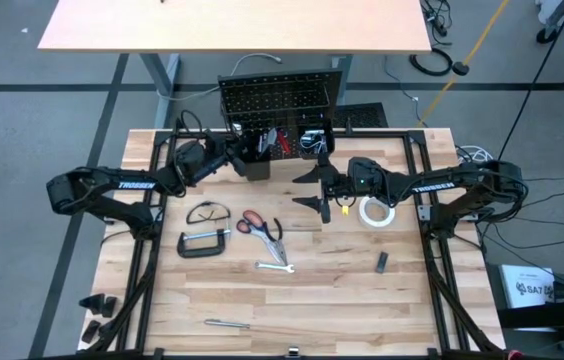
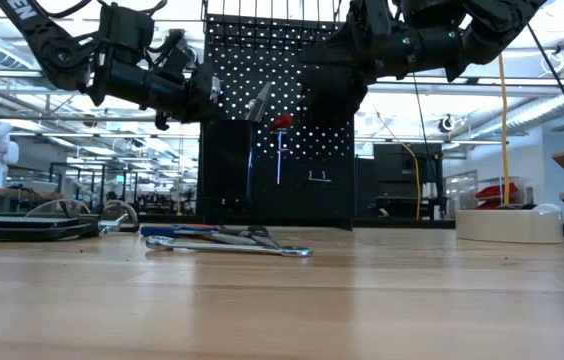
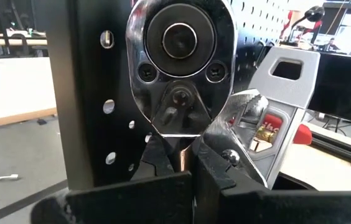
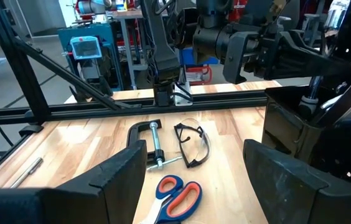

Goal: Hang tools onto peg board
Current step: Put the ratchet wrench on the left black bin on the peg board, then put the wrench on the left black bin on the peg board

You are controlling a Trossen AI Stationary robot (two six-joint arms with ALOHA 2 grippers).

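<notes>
A: Left tool status?
B: Pressed together on the ratchet wrench. The wrench head is held up against the peg board, near its left edge. Arm is stretched from the left across the bench toward the board.
A: Right tool?
B: Spread wide, nothing gripped. It is held above the bench in front of the board, arm reaching in from the right.
A: Remaining tools?
B: Laid on the bench: safety glasses, C-clamp, scissors, pliers, tape roll. A red-handled screwdriver is seen at the board.
</notes>
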